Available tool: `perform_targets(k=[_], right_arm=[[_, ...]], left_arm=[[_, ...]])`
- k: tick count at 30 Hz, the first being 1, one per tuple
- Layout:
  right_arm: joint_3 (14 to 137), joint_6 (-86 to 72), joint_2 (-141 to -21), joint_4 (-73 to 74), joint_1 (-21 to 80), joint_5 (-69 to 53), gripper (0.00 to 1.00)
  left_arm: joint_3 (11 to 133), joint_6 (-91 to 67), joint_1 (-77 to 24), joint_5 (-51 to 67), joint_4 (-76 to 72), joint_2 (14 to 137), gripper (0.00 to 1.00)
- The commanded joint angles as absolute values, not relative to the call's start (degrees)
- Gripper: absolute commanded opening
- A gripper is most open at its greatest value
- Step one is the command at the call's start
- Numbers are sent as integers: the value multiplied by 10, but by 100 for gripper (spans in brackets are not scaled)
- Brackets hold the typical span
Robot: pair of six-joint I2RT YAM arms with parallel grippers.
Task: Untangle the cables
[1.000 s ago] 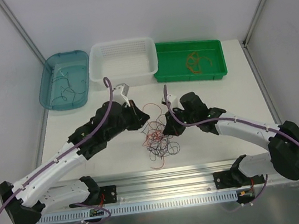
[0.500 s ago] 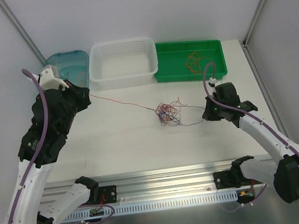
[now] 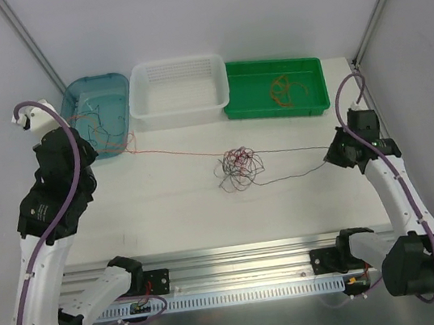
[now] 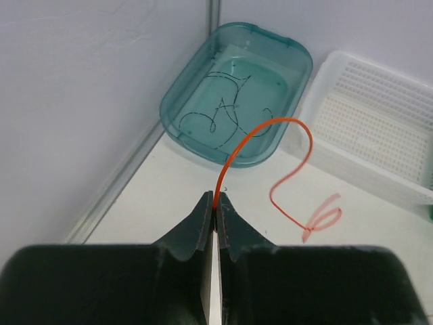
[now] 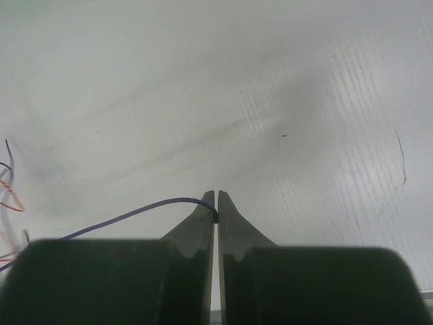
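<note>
A small knot of thin orange-red, black and dark grey cables (image 3: pixel 236 165) lies mid-table. An orange-red cable (image 3: pixel 174 150) runs taut from the knot to the left. My left gripper (image 4: pixel 215 200) is shut on its end, raised near the teal tray, and the free end curls above the table (image 4: pixel 291 156). A dark cable (image 3: pixel 293 149) runs from the knot to the right. My right gripper (image 5: pixel 216 198) is shut on that dark purple-grey cable (image 5: pixel 128 215), low over the table at the right (image 3: pixel 332 157).
A teal tray (image 3: pixel 69 103) holding thin dark cables, a white basket (image 3: pixel 183 114) and a green tray (image 3: pixel 318 102) holding orange cable stand along the back edge. Frame posts rise at both rear corners. The metal rail (image 3: pixel 239 253) runs along the near edge.
Both arms have swung apart, left arm to the far left, right arm to the right. The two held cables have stretched out and the tangle has tightened into a small knot.
</note>
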State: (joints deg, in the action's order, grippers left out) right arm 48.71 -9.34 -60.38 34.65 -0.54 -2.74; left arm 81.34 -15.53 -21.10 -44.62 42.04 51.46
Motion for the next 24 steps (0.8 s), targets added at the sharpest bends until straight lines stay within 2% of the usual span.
perform_targets(k=[1,4,5,7,8,10,11,14,18,24], right_arm=[[486,-118,-596,348,-19,-56,4],[504,-87,-614,357,32,-63,12],[520,-73,-632,362,48,-62,16],[531,-70,-642,378,97,-41,21],[537,-70,-646,377,116,-27,28],[545,-80,-650,374,169,-11,39],[549,-83,-652,372,185,-7,48],[569,-109,-657,346,254,-4,61],[598,-146,-688,279,342,-4,62],[662,-170,-829,206,424,31,63]], left_arm=[[837,-111,-200,-502,432,522,0],[799,-152,-200,-355,432,519,0],[772,-164,-200,-251,431,515,0],[738,-210,-200,-154,414,513,0],[707,-227,-204,-82,406,515,0],[683,-247,-219,-41,386,515,0],[666,-252,-241,-33,377,512,0],[652,-268,-272,-26,362,495,0],[650,-285,-290,-13,362,480,0],[642,-286,-292,-22,362,452,0]])
